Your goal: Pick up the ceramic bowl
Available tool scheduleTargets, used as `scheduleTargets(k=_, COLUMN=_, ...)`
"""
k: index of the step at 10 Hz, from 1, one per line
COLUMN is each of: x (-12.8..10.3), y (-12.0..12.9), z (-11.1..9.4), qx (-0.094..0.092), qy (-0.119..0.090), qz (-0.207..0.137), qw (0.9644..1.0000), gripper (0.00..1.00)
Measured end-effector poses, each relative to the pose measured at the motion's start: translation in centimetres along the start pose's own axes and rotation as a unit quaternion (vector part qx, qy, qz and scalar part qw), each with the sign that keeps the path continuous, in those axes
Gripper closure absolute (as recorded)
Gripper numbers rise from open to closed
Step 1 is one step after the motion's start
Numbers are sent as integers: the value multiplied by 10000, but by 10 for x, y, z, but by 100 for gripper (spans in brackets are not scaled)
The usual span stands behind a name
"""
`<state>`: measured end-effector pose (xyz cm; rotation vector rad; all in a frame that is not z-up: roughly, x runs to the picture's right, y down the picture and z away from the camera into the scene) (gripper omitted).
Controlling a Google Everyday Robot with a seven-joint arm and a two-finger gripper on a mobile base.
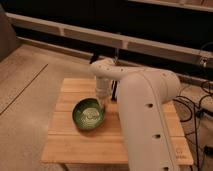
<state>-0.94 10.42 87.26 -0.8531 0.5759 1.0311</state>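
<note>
The ceramic bowl point(89, 114) is round, glossy green, with a darker rim and a paler centre. It hangs tilted over the left middle of the wooden table point(75, 145), its inside facing the camera. My gripper point(104, 103) points down at the bowl's far right rim and is shut on it. The white arm point(145, 115) comes in from the right and fills the right half of the view. The small cup is hidden behind the arm.
The slatted wooden table stands on a speckled floor point(25, 85). A dark wall with pale rails point(60, 30) runs behind it. Cables point(200, 107) lie on the floor to the right.
</note>
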Motion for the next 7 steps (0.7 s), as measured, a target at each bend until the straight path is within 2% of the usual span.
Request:
scheduleTargets(k=1, x=0, y=-1, z=-10, qx=176, qy=56, qz=-19, qw=9998, gripper=100)
scheduleTargets(k=3, x=-8, y=-5, z=-32, qx=427, qy=-36, qz=22, qw=9991, gripper=100)
scheduleTargets(k=5, x=-27, y=-9, z=-75, qx=799, qy=-399, qz=1, qw=9960, gripper=100)
scheduleTargets(k=6, x=-35, y=-8, z=-93, qx=910, qy=-553, qz=-16, qw=9943, gripper=100)
scheduleTargets(k=7, x=-37, y=-7, z=-100, qx=937, qy=-604, qz=-18, qw=9938, gripper=100)
